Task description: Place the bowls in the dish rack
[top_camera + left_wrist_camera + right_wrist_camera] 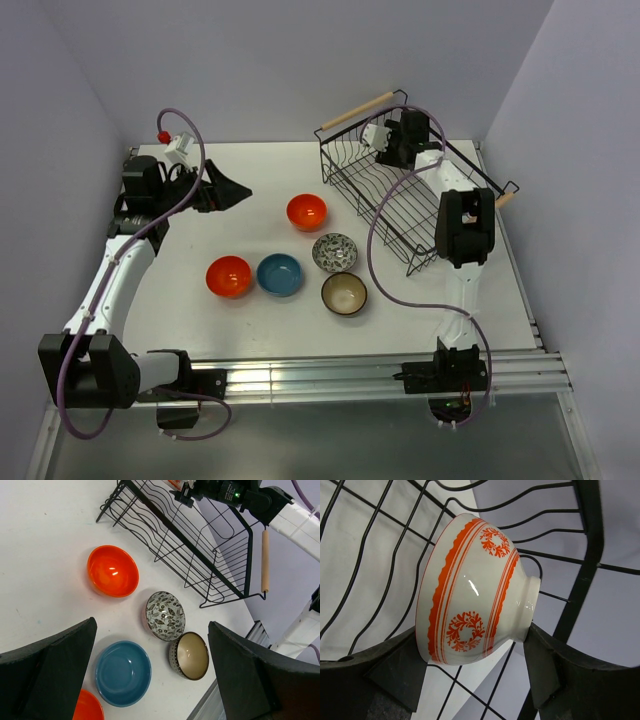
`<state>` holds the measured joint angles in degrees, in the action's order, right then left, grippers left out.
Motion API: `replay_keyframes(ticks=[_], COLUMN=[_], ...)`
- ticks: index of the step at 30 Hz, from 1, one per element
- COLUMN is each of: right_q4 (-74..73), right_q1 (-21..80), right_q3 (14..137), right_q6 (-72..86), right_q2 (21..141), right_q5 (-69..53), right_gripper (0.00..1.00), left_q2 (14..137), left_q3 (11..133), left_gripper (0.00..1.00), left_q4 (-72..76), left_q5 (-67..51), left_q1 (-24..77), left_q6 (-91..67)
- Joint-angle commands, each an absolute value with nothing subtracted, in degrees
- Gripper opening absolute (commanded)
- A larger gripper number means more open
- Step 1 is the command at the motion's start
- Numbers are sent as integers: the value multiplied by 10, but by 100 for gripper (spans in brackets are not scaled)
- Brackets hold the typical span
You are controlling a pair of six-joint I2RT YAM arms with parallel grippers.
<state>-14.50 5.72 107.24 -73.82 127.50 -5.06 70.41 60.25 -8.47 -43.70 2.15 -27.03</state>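
Five bowls sit on the white table: a plain orange one, a second plain orange one, a blue one, a grey-and-white patterned one and a dark brown one with a beige inside. My right gripper is shut on the orange-and-white patterned bowl. It holds the bowl on its side over the wire floor of the black dish rack, at the far end. My left gripper is open and empty, to the left of the bowls.
The rack stands at the back right, with wooden handles at its far and near ends. The table's front edge has a metal rail. Purple walls close in the left, back and right sides.
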Motion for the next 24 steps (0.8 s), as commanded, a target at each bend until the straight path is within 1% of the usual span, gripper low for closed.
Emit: replay_keyframes(ticks=[1, 6, 17, 21, 23, 24], right_q4=[-84, -83, -64, -55, -58, -56], right_q1=[57, 58, 60, 61, 61, 62], right_q3=[1106, 1116, 1125, 1125, 1125, 1124], right_q6=[-770, -772, -802, -802, -804, -805], right_q2=[1277, 1294, 1324, 1330, 1332, 1333], right_q5=[-33, -30, -6, -4, -4, -4], right_gripper=[7, 12, 18, 28, 31, 35], left_q2=[710, 712, 722, 722, 723, 725], left_q3=[620, 615, 620, 617, 617, 617], left_gripper=[100, 99, 99, 99, 99, 99], left_q4=[-73, -68, -69, -70, -69, -69], left_q5=[-443, -443, -446, -446, -446, -447], left_q1=[18, 15, 11, 8, 7, 5], left_q6=[-261, -265, -263, -260, -258, -259])
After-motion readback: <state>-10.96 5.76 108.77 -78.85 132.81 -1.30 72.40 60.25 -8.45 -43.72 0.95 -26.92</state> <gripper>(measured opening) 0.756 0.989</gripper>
